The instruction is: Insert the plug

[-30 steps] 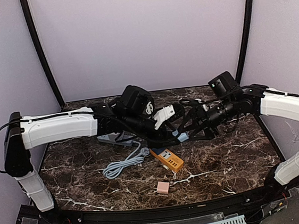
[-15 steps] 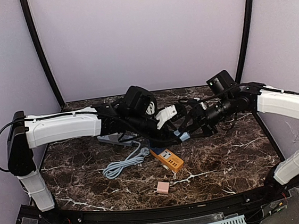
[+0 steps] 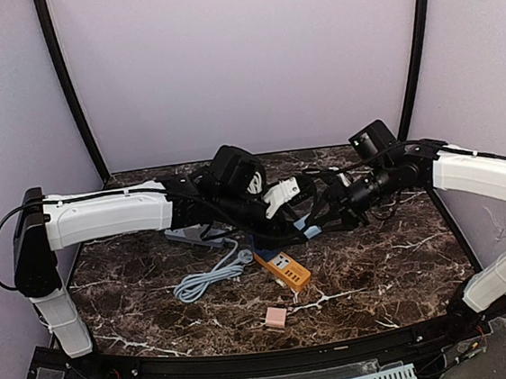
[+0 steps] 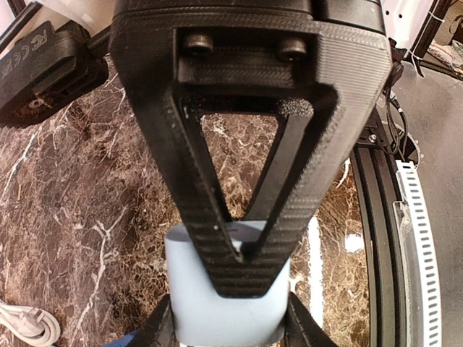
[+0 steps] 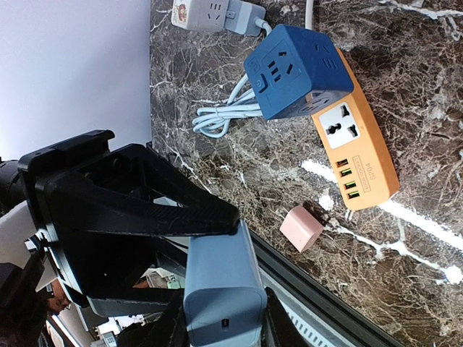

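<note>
From above, the left arm (image 3: 102, 214) and right arm (image 3: 487, 174) met over mid-table, one plug (image 3: 309, 231) between their tips. On the table (image 3: 379, 267) lay one orange strip (image 3: 282, 270), one pink cube (image 3: 276, 317) near the front edge, and one cable (image 3: 210, 275) and one grey strip (image 3: 185, 235) at left; the right side lay open. At the left wrist, the left gripper (image 4: 242, 253) held the plug between its fingers. At the right wrist, the right gripper (image 5: 223, 322) clamped the plug's sides, clear of the table; one blue cube (image 5: 298, 71) touched the orange strip's end.
</note>
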You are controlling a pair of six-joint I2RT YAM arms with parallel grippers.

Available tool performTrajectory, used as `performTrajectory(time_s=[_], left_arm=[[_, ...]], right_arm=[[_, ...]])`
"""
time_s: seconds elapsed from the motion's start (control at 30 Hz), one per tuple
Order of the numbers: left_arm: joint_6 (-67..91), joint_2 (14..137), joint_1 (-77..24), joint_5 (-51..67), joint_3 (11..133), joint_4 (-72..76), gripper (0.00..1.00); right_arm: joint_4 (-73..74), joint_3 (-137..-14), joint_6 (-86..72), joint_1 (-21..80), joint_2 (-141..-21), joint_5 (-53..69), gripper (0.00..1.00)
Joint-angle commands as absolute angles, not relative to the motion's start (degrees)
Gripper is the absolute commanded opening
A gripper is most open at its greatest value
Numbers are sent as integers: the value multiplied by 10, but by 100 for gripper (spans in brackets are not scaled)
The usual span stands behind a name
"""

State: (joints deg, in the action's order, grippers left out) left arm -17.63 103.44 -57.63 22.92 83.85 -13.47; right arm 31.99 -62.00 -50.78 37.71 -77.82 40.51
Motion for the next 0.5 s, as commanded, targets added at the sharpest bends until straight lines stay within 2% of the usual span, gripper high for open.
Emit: performTrajectory(time_s=[0.0,0.03,0.07,0.1,0.13,0.3,0.33,0.37,0.43,0.47], left_arm=[[-173,1040,-578,233,852,-104,4],[-169,1041,-578,233,852,-103,8],[-167,1041,-577,232,853,-102,17],[-164,1042,-578,232,853,-102,21],[-163,1041,-578,232,854,-102,29],[-170,1031,-578,225,851,-103,59],[-173,1030,-577,221,849,-104,70],[-175,1026,-577,220,849,-103,90],[-174,1018,-578,212,844,-100,98],[-173,1016,-578,212,840,-97,98]], right_arm=[[278,-621,-500,382,-783,444,0],[276,-619,-500,382,-781,443,0],[273,-618,-499,382,-779,442,0],[271,-616,-497,382,-776,440,0],[270,-615,-495,382,-775,435,0],[276,-614,-480,382,-770,426,0],[278,-615,-477,381,-770,425,0],[282,-616,-472,381,-770,423,0],[297,-624,-460,378,-772,414,0],[305,-628,-454,377,-772,408,0]])
